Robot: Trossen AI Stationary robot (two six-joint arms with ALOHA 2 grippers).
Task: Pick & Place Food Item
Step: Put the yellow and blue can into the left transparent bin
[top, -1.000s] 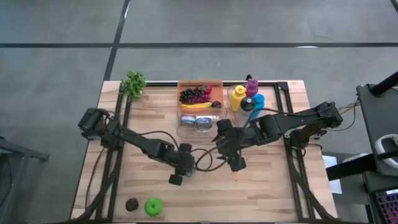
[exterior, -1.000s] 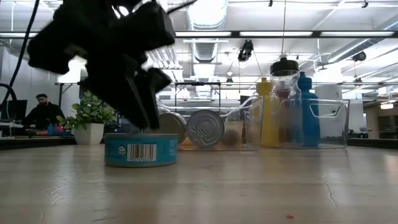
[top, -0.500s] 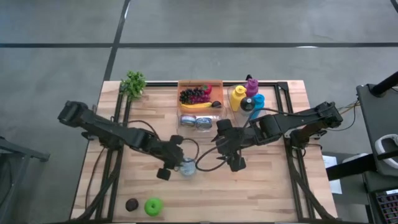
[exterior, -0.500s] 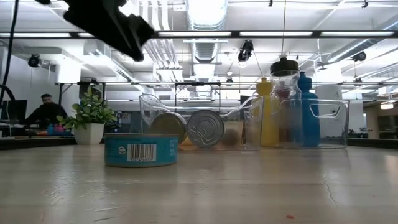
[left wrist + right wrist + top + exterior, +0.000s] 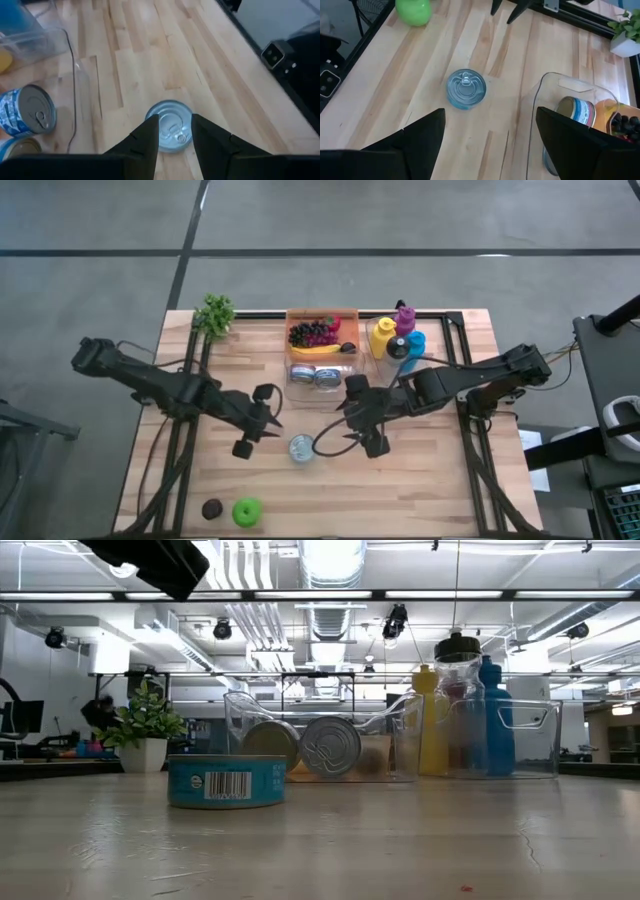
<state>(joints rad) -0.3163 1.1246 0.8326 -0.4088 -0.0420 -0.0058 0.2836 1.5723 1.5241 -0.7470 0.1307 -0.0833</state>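
1. A clear bin (image 5: 322,376) at the table's (image 5: 420,480) far side holds two cans (image 5: 330,748) on their sides.
2. The tray (image 5: 322,333) behind it holds grapes (image 5: 310,333) and a banana (image 5: 318,349).
3. Another bin (image 5: 505,740) holds bottles (image 5: 398,338) – yellow, purple, blue.
4. One can (image 5: 301,448) stands upright on the bare table, between the grippers.
5. Left gripper (image 5: 265,420) – narrow gap, empty, beside that can.
6. Right gripper (image 5: 352,425) – wide, empty.
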